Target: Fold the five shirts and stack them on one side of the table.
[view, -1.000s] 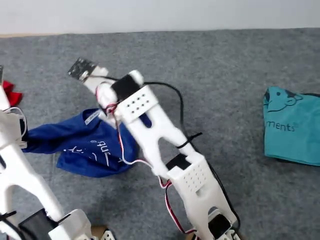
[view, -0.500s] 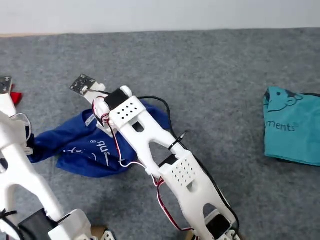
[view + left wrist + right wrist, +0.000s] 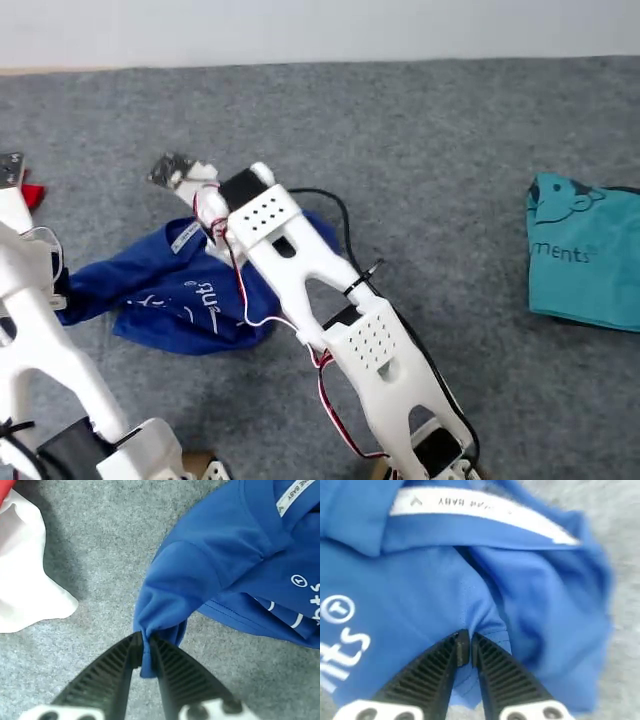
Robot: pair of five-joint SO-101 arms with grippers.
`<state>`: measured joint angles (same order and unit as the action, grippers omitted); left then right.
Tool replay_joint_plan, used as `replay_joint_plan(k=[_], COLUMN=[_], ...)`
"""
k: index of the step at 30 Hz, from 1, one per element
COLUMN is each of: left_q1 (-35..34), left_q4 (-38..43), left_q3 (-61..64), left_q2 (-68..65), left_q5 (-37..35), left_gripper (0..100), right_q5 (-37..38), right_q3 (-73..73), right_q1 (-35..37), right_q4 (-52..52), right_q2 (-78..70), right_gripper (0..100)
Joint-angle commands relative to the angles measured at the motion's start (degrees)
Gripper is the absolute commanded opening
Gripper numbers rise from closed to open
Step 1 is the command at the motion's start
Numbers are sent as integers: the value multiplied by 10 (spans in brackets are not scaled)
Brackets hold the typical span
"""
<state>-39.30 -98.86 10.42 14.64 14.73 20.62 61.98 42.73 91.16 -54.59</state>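
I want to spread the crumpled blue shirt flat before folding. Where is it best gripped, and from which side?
Grip the blue shirt at an outer hem or sleeve end, coming down from above: it lies crumpled, so edges likely spread it best. The left gripper pinches such an end.

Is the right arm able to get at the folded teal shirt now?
Probably not yet: its jaws are shut on the blue shirt. Once released, the way across the table to the teal shirt looks free.

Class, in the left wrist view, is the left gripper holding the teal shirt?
No, the left gripper pinches a bunched edge of the blue shirt.
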Motion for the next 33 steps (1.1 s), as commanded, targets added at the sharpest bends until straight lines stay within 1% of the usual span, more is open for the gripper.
replay_joint_plan(k=[1,6,12,16,23,25,29,33], left_q1=[1,1,3,29,104,113,114,114], left_q4=[6,4,0,1,12,27,72,122], left_q3=[-5,-9,-80,-130,-178,-190,-221,-255], left_q2=[27,28,60,100,166,182,209,240], left_q5=[-4,-4,-4,-4,-4,-8,-49,-53], left_gripper=[2,2,2,2,3,3,3,3], right_q5=[4,4,4,4,4,4,4,4], right_q3=[80,165,182,151,47,13,-47,-106], right_q1=[-9,-15,-72,-112,-195,-218,-269,-320], right_q4=[44,116,116,116,116,116,116,116], right_q2=[70,97,171,231,364,407,494,571], right_gripper=[10,10,9,9,9,9,9,9])
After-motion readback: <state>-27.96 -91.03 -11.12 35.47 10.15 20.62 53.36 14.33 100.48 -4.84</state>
